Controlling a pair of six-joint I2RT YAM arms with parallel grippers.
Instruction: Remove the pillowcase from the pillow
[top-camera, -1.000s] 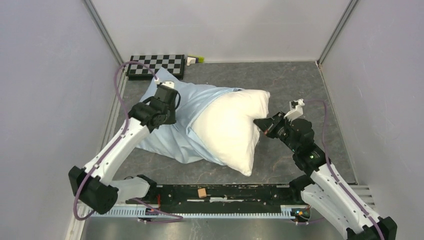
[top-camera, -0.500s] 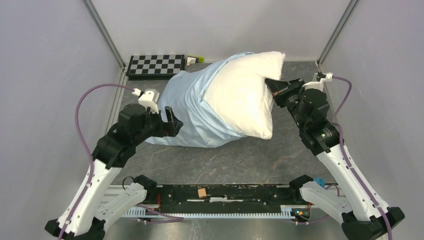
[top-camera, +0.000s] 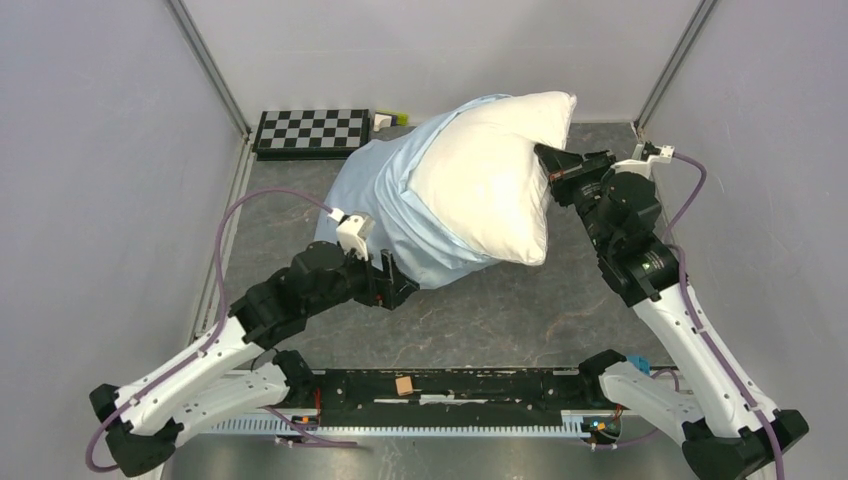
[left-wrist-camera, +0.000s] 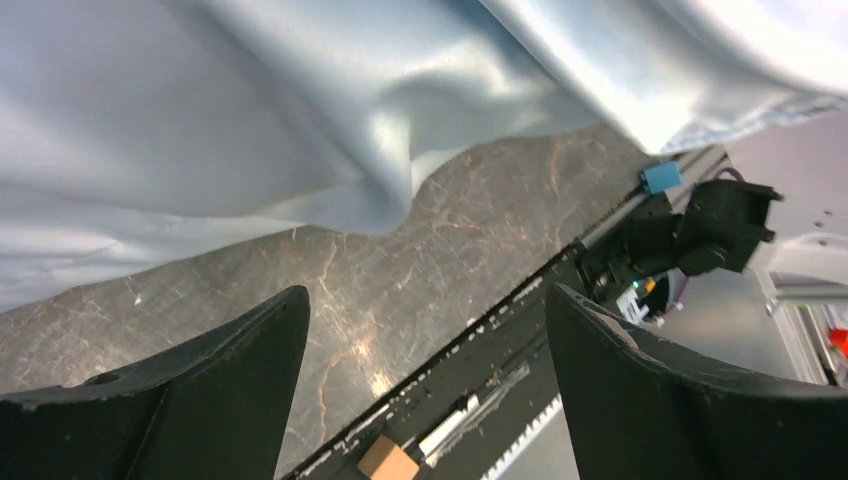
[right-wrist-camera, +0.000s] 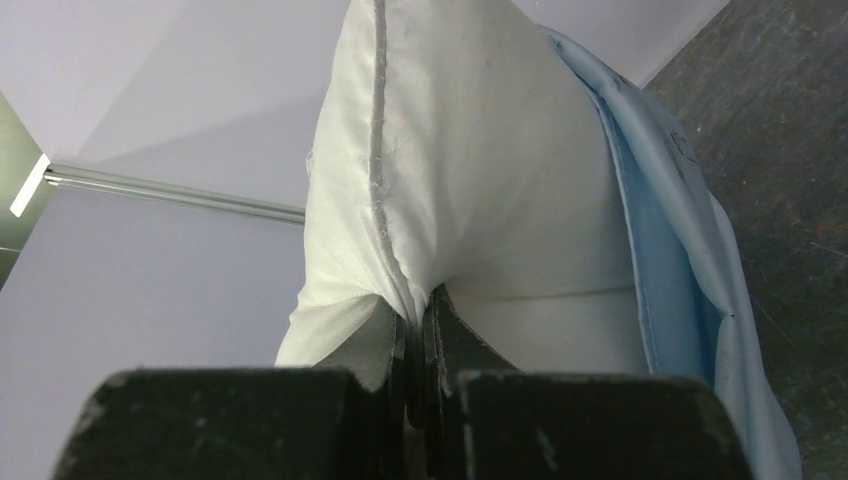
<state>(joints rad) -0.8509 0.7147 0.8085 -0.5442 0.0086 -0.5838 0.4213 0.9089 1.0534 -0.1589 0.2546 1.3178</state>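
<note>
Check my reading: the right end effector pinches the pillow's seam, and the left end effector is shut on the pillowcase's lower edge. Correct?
Not quite. The left end effector is open and empty, near the lower edge of the pillowcase; the left wrist view shows this. The right end effector does pinch the seam of the pillow.

we've hauled the pillow (top-camera: 490, 180) up and back with our right fingers (top-camera: 546, 157), left fingers (left-wrist-camera: 200, 400) off the pillowcase (top-camera: 385, 200), swung nearer

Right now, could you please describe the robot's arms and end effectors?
Left arm and right arm: white link shells, black joints, a purple cable each, white camera mount at the wrist. Left end effector and right end effector: two broad black fingers.
</note>
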